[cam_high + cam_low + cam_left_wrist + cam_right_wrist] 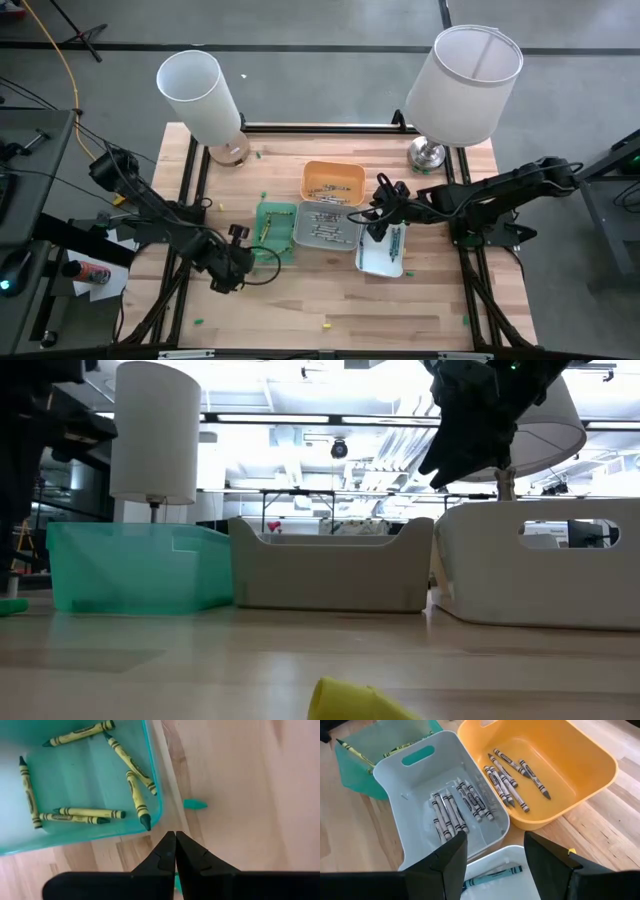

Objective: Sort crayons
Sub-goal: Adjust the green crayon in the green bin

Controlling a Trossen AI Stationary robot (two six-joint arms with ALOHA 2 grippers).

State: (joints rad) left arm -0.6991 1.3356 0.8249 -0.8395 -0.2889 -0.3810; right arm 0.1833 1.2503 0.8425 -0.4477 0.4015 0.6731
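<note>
Four trays sit in the middle of the table point(330, 300), and most of the crayons already lie sorted in them. The green tray point(152, 785) holds about seven yellow-wrapped crayons point(137, 795). The grey tray point(390, 780) holds a cluster of pale crayons point(455, 810), the orange tray point(600, 775) has several more point(507, 780), and the white tray point(492, 862) nearest the right arm holds at least one teal crayon point(490, 877).

The left gripper point(175, 851) is low over the table just off the near corner of the green tray, its jaws pressed fully together. A sliver of teal shows under the jaws, but whether they have hold of it cannot be told. A small teal piece point(195, 804) lies on the wood just beyond the jaws, beside the tray wall.

The right gripper point(495, 855) hangs above the white and grey trays with its jaws partly open and nothing between them.

A few strays remain scattered on the table: a yellow one point(325, 325) near the front edge, green bits at the near left point(199, 322) and near right point(466, 321), and others by the far lamp point(200, 95). Sorting looks well advanced, with only these loose pieces left.
</note>
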